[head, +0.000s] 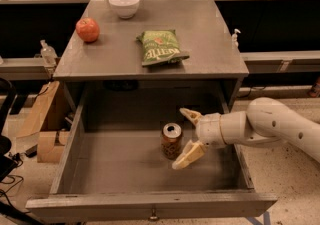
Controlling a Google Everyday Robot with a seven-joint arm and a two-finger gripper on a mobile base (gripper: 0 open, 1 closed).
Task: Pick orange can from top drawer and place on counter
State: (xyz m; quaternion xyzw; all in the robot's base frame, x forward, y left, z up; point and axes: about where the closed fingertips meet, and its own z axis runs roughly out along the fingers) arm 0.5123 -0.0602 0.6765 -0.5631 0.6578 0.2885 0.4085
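Observation:
The orange can (pixel 171 140) stands upright on the floor of the open top drawer (pixel 150 204), a little right of its middle, silver top up. My gripper (pixel 185 139) reaches in from the right and is open. One finger (pixel 190 115) is behind the can and the other (pixel 188 155) is in front of it, both just right of the can and not closed on it. The grey counter (pixel 200 34) lies above the drawer.
On the counter are a red apple (pixel 87 29) at the left, a white bowl (pixel 124 5) at the back and a green chip bag (pixel 160 47) in the middle. A cardboard box (pixel 46 129) stands left of the cabinet. My white arm (pixel 280 124) crosses the drawer's right wall.

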